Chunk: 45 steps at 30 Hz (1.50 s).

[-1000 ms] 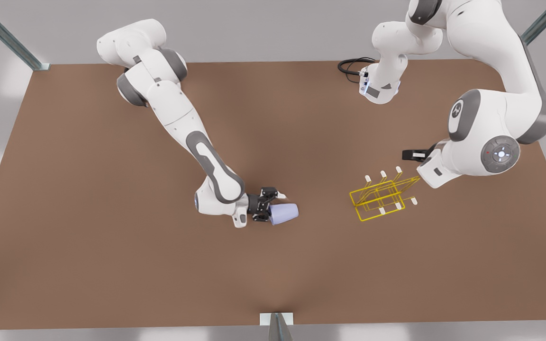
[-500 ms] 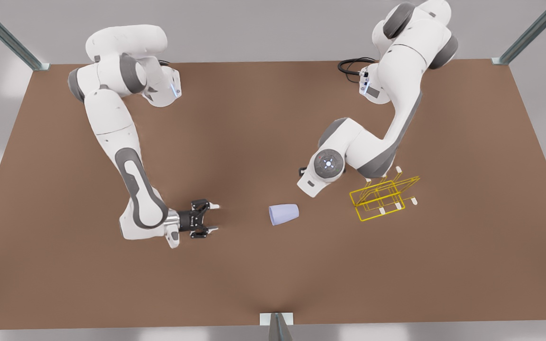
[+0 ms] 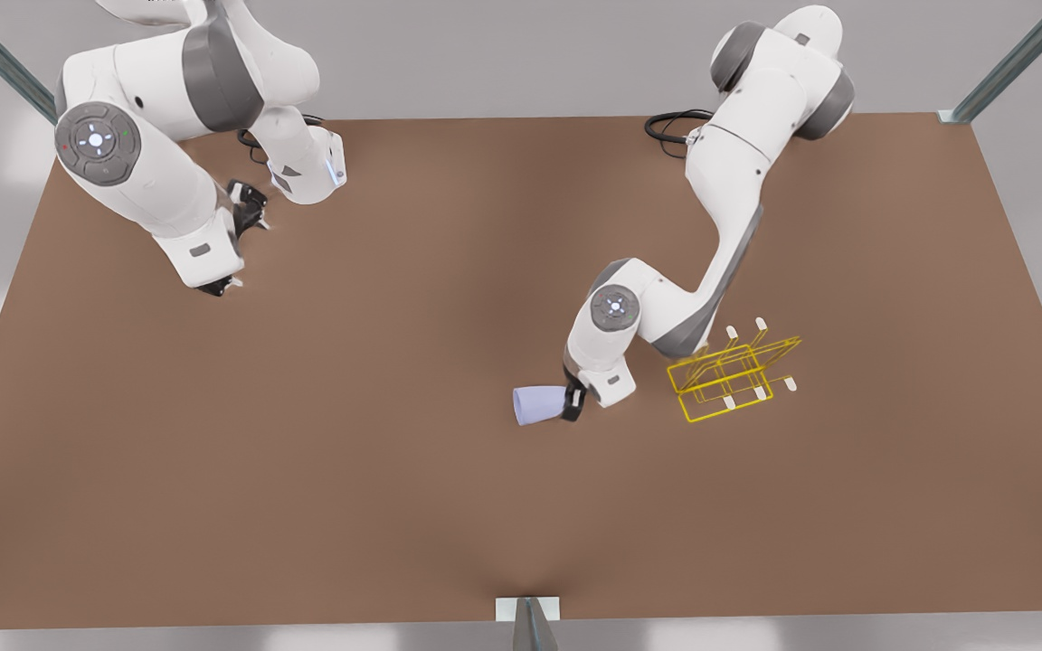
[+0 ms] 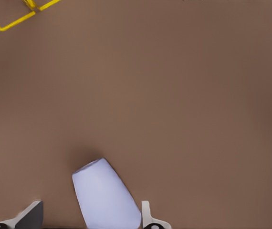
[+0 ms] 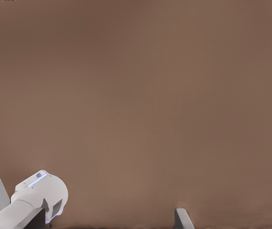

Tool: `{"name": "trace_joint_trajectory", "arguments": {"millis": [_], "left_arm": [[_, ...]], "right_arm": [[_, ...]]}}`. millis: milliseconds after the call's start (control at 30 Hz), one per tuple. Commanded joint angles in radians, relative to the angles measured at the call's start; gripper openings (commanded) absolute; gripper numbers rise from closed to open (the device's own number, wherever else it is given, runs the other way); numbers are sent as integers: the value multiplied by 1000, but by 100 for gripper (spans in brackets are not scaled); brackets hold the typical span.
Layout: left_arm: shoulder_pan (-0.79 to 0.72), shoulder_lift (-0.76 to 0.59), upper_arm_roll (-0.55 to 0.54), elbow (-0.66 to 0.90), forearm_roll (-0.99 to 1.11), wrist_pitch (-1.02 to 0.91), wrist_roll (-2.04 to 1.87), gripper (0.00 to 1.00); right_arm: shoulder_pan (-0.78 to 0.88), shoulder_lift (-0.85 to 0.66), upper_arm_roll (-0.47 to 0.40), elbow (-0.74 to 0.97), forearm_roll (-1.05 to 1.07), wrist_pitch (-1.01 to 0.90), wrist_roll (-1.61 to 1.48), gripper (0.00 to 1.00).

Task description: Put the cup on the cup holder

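Observation:
The pale lavender cup lies on its side on the brown table, its wide mouth toward the front view's left. My left gripper is at the cup's narrow end, open. In the left wrist view the cup lies between the two fingers, closer to one of them. The yellow wire cup holder, with white-capped prongs, stands just to the right of that arm; a corner of the cup holder shows in the wrist view. My right gripper waits open at the back left, holding nothing.
A black cable lies coiled by the arm base at the back right. My right arm's base is close to my right gripper. Metal frame posts stand at the table's back corners, and a bracket at the front edge.
My right gripper let go of the cup and pulled back to the back left. My left arm swung from beside the cup holder over to the cup, which stayed put.

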Motion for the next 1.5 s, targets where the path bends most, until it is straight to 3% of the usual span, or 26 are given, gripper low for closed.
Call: {"name": "trace_joint_trajectory", "arguments": {"millis": [0, 167, 267, 433, 1367, 1400, 1433, 1467], "left_arm": [[-1, -9, 2, -29, -2, 173, -1210, 100], [-1, 54, 2, -21, 43, 265, -1284, 100], [-29, 77, 0, -18, 71, 273, -867, 100], [-55, 85, 0, -50, 74, 268, -742, 100], [-93, 222, -15, -52, 45, 347, -728, 100], [-95, 222, -14, -50, 45, 345, -728, 77], [-94, 222, -14, -50, 44, 347, -731, 67], [-91, 220, -12, -47, 44, 345, -734, 65]], "right_arm": [[-3, 2, -2, -1, -29, -65, 787, 100], [-5, 5, -2, 2, -39, -79, 800, 100], [-5, 5, -2, 5, -39, -79, 800, 100], [-3, 5, -2, 5, -39, -88, 794, 100], [-3, 59, -32, -5, -29, -102, 785, 100], [-3, 59, -32, -7, -29, -102, 784, 100], [0, 59, -32, -7, -27, -102, 782, 100], [0, 59, -32, -7, -27, -102, 782, 100]]}}
